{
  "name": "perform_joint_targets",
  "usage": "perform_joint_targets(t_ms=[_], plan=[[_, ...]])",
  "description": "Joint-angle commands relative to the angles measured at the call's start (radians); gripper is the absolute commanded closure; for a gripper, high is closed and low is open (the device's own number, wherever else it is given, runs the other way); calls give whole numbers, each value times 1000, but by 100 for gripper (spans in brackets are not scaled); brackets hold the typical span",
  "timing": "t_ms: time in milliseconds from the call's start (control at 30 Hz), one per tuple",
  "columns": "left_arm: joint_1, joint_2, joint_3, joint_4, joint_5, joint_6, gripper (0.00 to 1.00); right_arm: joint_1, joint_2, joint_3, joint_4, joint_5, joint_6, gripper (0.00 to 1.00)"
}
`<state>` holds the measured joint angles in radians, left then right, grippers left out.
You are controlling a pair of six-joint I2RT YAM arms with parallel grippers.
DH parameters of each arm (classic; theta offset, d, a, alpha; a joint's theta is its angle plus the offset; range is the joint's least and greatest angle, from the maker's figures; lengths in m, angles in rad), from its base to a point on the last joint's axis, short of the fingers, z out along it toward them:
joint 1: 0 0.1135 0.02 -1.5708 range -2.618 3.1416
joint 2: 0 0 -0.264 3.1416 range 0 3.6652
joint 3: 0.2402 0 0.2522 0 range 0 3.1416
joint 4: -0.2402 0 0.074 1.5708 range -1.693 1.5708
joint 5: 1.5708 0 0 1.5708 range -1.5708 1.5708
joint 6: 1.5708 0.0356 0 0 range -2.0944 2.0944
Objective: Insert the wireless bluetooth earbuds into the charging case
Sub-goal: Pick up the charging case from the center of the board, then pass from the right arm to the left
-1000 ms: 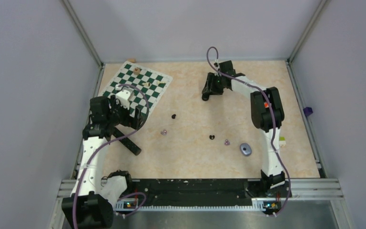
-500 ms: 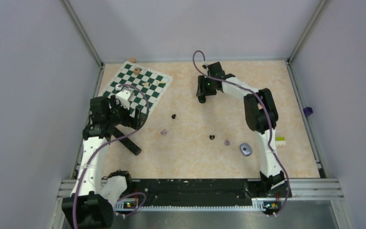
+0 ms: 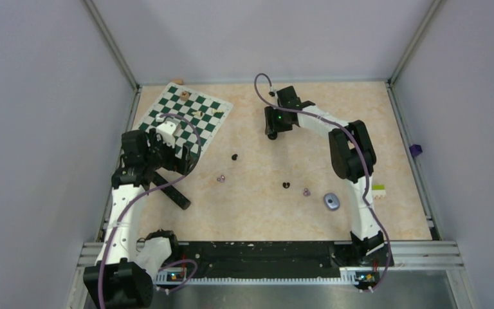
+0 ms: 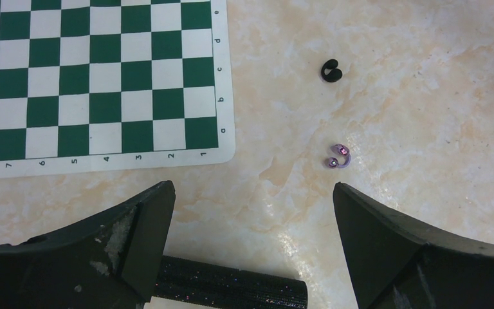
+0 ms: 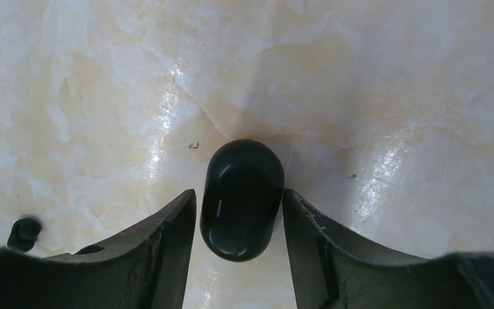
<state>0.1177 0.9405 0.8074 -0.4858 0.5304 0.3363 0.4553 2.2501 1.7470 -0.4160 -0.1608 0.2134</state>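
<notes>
A glossy black oval charging case point(image 5: 241, 199) sits between the fingers of my right gripper point(image 5: 239, 193), which is closing on it just over the table at the far middle point(image 3: 271, 132). One black earbud point(image 5: 24, 233) lies to its left. On the table lie two black earbuds point(image 3: 234, 156) point(image 3: 286, 185) and two pale purple earbuds point(image 3: 220, 178) point(image 3: 306, 192). My left gripper point(image 4: 252, 187) hangs wide open and empty over bare table beside the chessboard. A purple earbud point(image 4: 338, 156) lies just beyond its right finger and a black earbud point(image 4: 330, 70) farther off.
A green-and-white chessboard point(image 3: 186, 112) with a few chess pieces point(image 3: 184, 95) fills the far left corner. A grey-blue oval case point(image 3: 331, 201) lies at the near right. A black glittery bar point(image 4: 231, 290) lies under my left gripper. Walls enclose the table.
My right arm has swung left and a little nearer, with the black case between its fingers. The left arm and the earbuds have not moved.
</notes>
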Motion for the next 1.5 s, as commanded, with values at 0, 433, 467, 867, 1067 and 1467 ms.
perform_joint_targets(t_ms=[0,433,467,867,1067,1467], plan=[[-3,-14,-3,40,5,5,1,11,11,-50,-141,55,-19,48],[-3,-3,-1,53,8,-12,1,5,-39,-85,-100,-66,-76,54],[-1,-3,-1,52,9,-11,1,5,-30,-80,-100,-53,-76,56],[-74,157,131,130,79,-139,1,7,-371,-293,44,-179,-310,69],[-222,328,314,186,156,-269,1,32,-656,-467,84,-180,-434,69],[-467,688,617,354,408,-690,1,82,-1060,-728,226,-175,-579,68]])
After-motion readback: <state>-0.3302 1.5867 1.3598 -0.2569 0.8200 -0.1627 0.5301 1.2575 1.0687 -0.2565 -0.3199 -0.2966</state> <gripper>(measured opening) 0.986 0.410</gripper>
